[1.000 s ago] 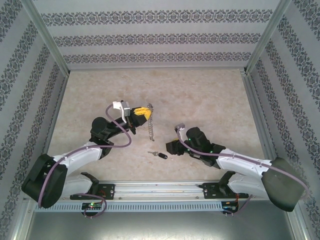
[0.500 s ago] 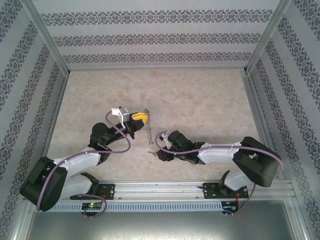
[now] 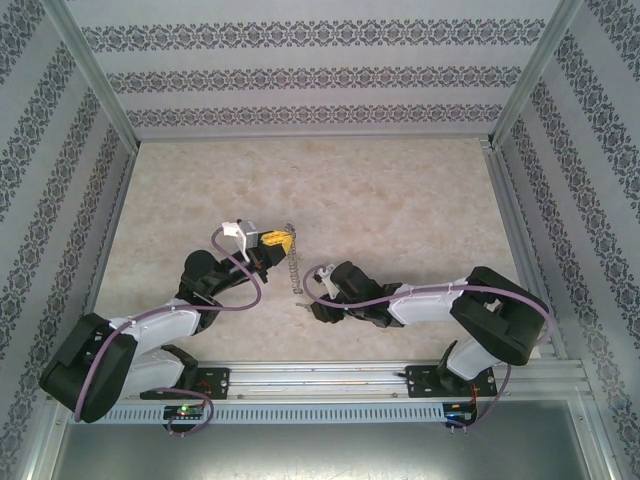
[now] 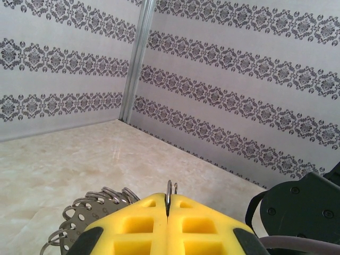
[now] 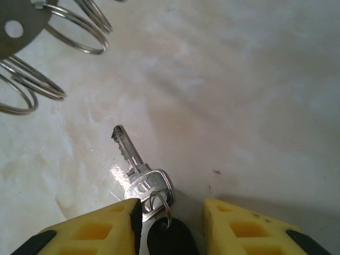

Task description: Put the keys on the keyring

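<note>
Shows right hand (image 5: 171,220) half-spread astride key (image 5: 144,183) on table (image 5: 249,95), blade pointing away at eleven o'clock. Shows left hand (image 4: 166,210) pinching upright keyring (image 3: 291,267), near, also toward eleven o'clock from right hand.

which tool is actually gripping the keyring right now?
The left tool: it is shut on the keyring, pinching its wire. The right tool stands open, straddling the end of the key that lies on the table.
</note>
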